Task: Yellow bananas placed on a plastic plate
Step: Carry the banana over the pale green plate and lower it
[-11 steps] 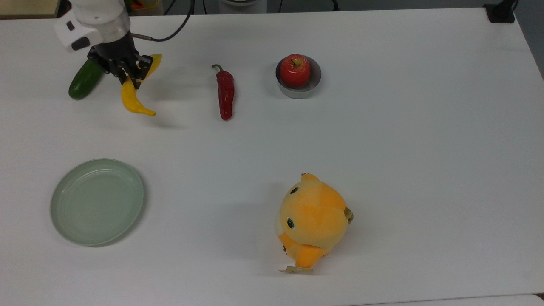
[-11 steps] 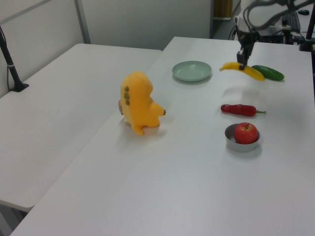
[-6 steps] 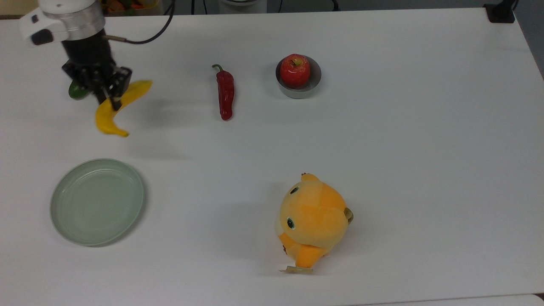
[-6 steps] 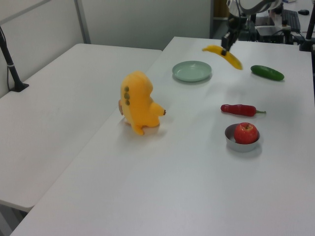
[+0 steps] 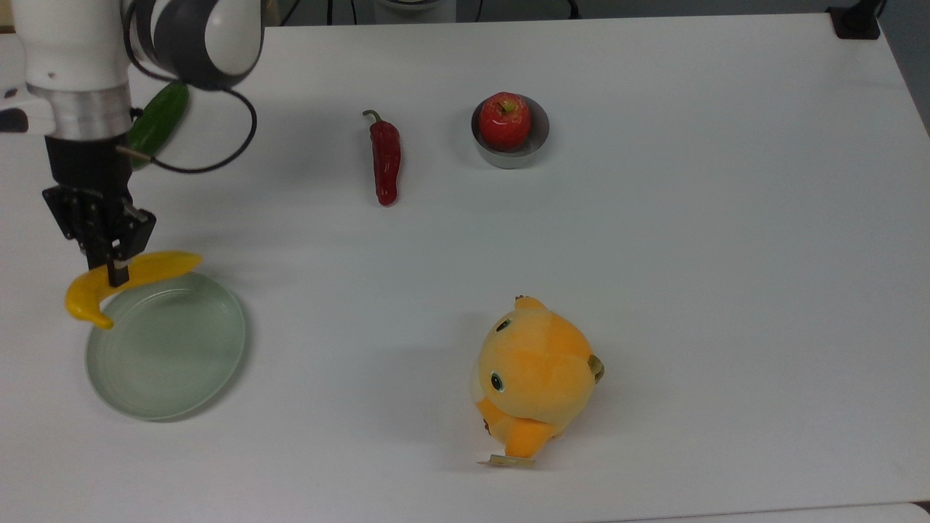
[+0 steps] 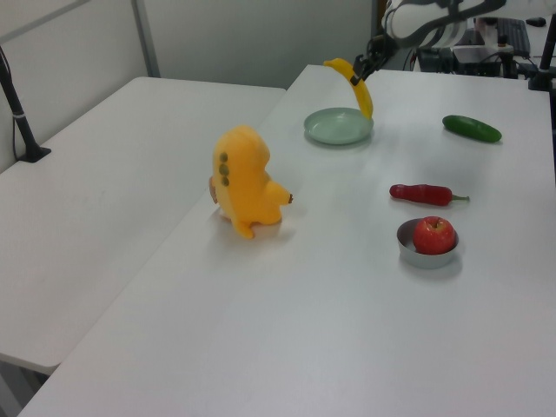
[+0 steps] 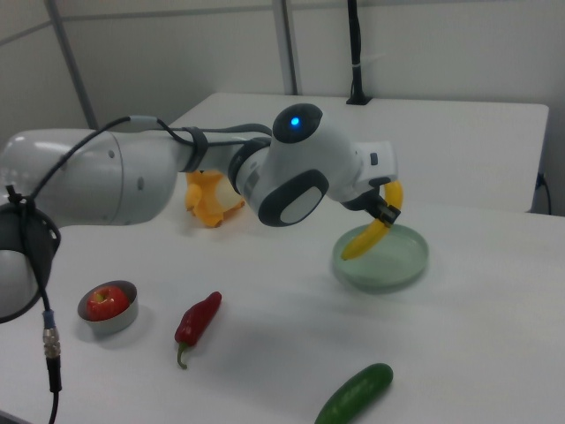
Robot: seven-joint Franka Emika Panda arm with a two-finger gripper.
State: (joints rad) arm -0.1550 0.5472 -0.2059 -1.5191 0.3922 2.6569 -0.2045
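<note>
While the gripper (image 5: pixel 115 270) pinched the yellow banana (image 5: pixel 127 280) near its middle, the fruit hung in the air at the plastic plate (image 5: pixel 174 363)'s rim, toward the top view's upper left of it, clear of the surface in the left view. The good move from here, I'd say, was to carry it a little further over the plate's middle before lowering, because one pointed end overhung the rim in the top view and could catch it on the way down. Lower gently, then spread the fingers only once the curve rested on the dish; that glossy, smooth skin looked slippery and the curved body could rock or roll.

The plate was shallow, round, pale grey-green, with faint concentric rings and a raised lip that should stop a roll. Elsewhere on the matte white table (image 5: pixel 654 254) lay a dark green cucumber (image 5: pixel 158 120), a wrinkled red chili pepper (image 5: pixel 385 160), a shiny red apple (image 5: pixel 504 120) in a small metal bowl (image 5: pixel 534 145), and a fuzzy orange plush toy (image 5: pixel 534 378), all well apart from the plate.
</note>
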